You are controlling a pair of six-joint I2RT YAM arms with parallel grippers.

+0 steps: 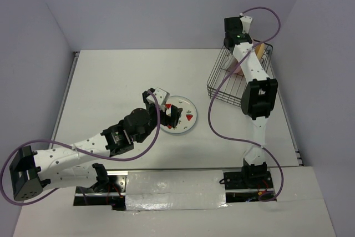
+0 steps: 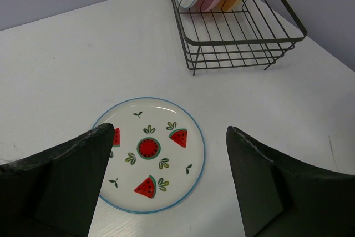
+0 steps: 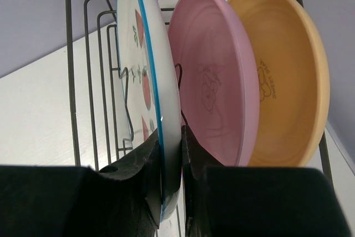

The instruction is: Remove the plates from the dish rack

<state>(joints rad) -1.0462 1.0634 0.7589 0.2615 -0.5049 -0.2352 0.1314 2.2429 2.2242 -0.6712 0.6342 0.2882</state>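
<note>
**A:** Where is the dish rack, and what is in it?

**B:** The dish rack (image 2: 244, 43) sits at the far right of the table (image 1: 111, 81). Three plates stand on edge in it, side by side.

**A:** In what order?

**B:** Leftmost is the white plate (image 3: 147, 65), which has a blue rim and red prints. The pink plate (image 3: 216, 92) is in the middle and the orange plate (image 3: 288, 70) is on the right. The pink and orange ones stand close together, and each has a faint line drawing on its face.

**A:** What about the right gripper?

**B:** The right arm (image 1: 252, 81) stretches out over the rack. The right gripper (image 3: 171, 142) is pinching the rim of the white plate, with one black finger pressed on each face. That plate stands upright in the rack beside the pink one.

**A:** And the left gripper?

**B:** The left gripper (image 2: 171, 137) has its fingers (image 2: 66, 176) spread wide with nothing between them. It hangs near the middle of the table, well apart from the rack.

**A:** Is anything under it?

**B:** Yes, a fourth plate lies flat on the table there. This watermelon plate (image 2: 150, 154) is white with a blue rim, red watermelon slices and small green leaves. In the wrist view the two fingers stand either side of it. From above, the gripper covers its left part.

**A:** Is it touching the plate?

**B:** I cannot tell
</note>
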